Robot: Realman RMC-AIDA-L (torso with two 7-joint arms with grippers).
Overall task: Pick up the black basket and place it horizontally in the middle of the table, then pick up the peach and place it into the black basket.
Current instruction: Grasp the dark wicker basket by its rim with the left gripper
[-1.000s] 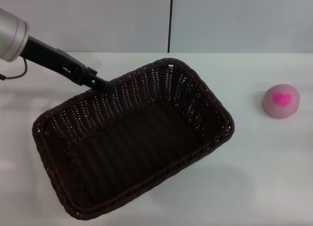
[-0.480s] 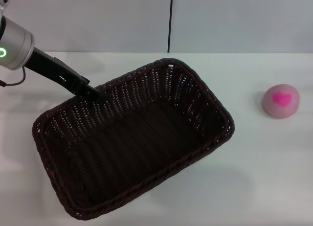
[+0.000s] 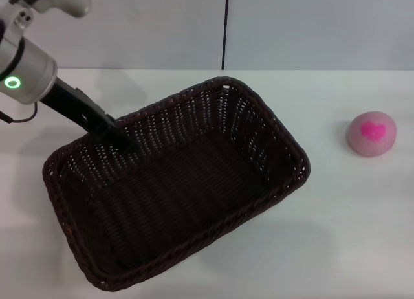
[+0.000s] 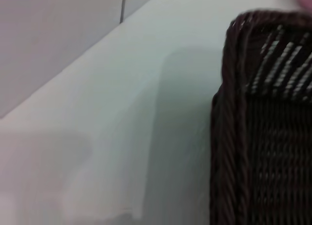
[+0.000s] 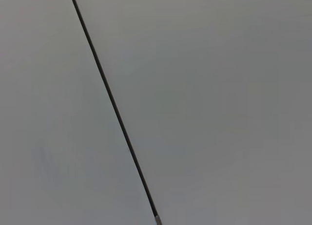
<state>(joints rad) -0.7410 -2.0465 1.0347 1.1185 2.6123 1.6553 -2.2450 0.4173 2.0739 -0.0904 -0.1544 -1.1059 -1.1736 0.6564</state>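
Starting at your left in the head view, you see the left arm coming down from the upper corner, a green ring lit on its silver wrist, and the left gripper (image 3: 119,138) reaching to the far long rim of the black basket (image 3: 174,182). Its dark fingers merge with the dark weave there, so you cannot tell whether the claw is spread, narrowed or clamped on the rim. The basket lies on the table (image 3: 336,234) at a slant, not square to the table edge, one corner toward the back wall and the opposite corner near the lower edge of the view, where its rim comes close to being cut off. Your left wrist view gives only a blurred rounded corner of the basket (image 4: 258,122) with bare table (image 4: 122,113) beside it, and none of that arm's fingers. Further right, well apart from the basket, the peach (image 3: 371,133) sits on the table with its magenta heart patch facing up. You cannot find the right gripper anywhere; the right wrist view holds only a grey wall with a dark seam.
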